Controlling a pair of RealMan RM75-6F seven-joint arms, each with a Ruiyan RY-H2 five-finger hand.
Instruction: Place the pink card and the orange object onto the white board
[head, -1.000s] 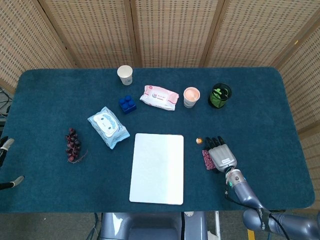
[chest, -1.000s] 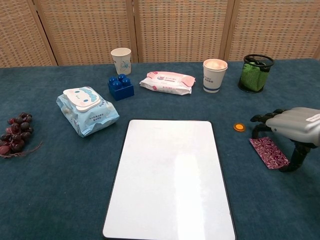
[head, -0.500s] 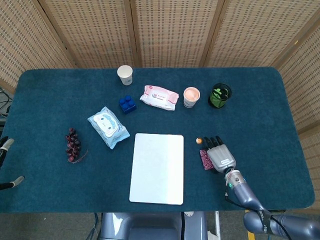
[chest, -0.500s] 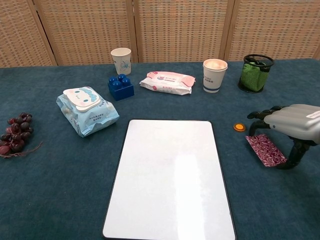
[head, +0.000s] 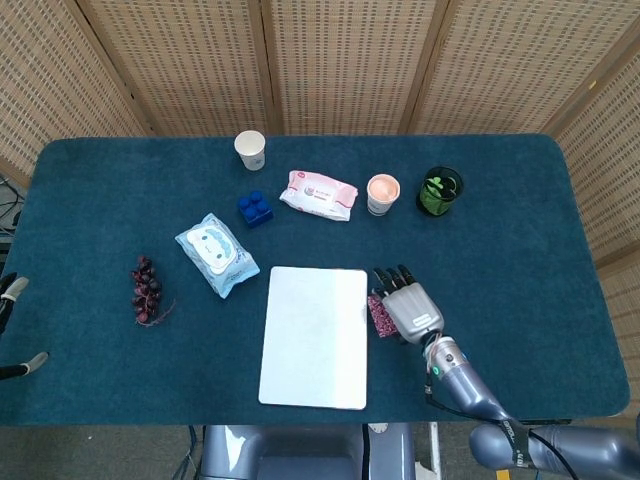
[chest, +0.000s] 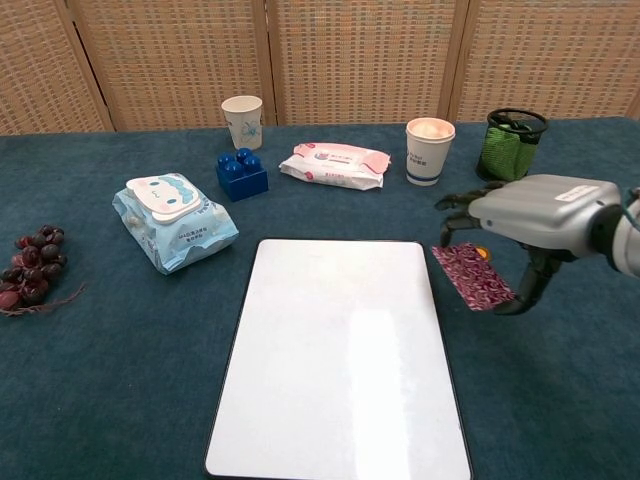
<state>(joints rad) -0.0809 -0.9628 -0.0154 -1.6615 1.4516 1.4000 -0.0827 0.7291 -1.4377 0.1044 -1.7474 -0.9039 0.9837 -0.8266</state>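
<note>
At the board's right edge: the right hand (chest: 540, 215) holds the pink card (chest: 473, 276), thumb below and fingers above; whether the card clears the bench (head: 520, 220) cannot be told.
Key relation: the white board (chest: 340, 350) lies just to the hand's left, so the card's near corner touches or overlaps the board's right rim in the head view.
Card axis: long side runs roughly away from the robot, slightly slanted, near parallel to the board's long edge.
Orange object: partly visible in the chest view, just beyond the card's far edge; hidden under the right hand in the head view.
Nearer arm: the right hand is at the card; the left hand shows only partly, at the head view's left edge.
Likely next move: a short carry leftward over the rim, then release.
In the way: nothing lies between card and board surface.
Others around: paper cup with pink lid (chest: 429, 150), black mesh holder (chest: 514, 146), pink wipes pack (chest: 335, 165), blue block (chest: 241, 174), blue wipes pack (chest: 176, 220), white cup (chest: 243, 121), grapes (chest: 30, 268), all well apart from the board's right side.
</note>
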